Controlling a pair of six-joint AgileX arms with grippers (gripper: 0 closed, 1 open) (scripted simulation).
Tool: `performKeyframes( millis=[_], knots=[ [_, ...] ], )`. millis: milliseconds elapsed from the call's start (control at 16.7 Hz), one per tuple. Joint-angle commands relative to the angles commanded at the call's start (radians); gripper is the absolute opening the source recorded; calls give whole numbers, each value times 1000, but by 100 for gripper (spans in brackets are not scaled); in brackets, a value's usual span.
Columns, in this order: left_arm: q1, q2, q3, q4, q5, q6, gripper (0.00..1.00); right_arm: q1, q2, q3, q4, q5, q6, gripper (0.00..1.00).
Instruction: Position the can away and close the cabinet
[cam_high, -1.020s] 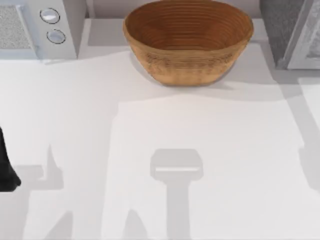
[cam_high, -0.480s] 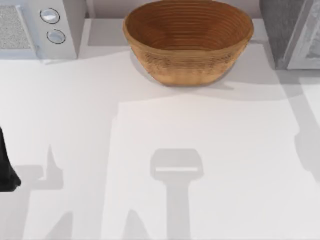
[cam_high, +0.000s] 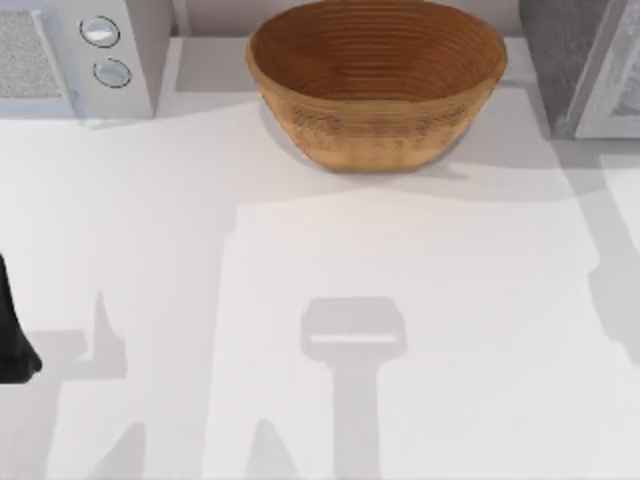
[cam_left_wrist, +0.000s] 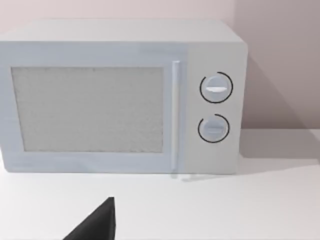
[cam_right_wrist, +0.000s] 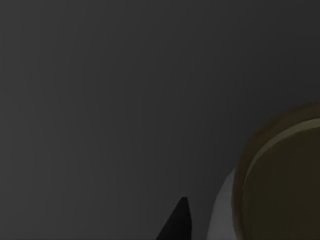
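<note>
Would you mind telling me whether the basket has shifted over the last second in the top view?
No. The basket sits at the same spot beside the microwave, with the same gap between them as before.

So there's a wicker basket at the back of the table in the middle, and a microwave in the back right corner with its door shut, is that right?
Not quite. The top view shows the microwave in the back left corner, not the right; the left wrist view shows its door shut. The wicker basket sits at the back, in the middle.
</note>
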Motion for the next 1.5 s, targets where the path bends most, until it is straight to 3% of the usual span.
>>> performKeyframes(
  millis=[420,1140,1500],
  knots=[
    [0,0,0,0,0,0,100,0,0,0,0,0,0,98],
    [0,0,0,0,0,0,100,1,-29,-30,15,-6,-4,100],
    [0,0,0,0,0,0,100,-13,-347,-372,158,-54,-31,100]
  ],
)
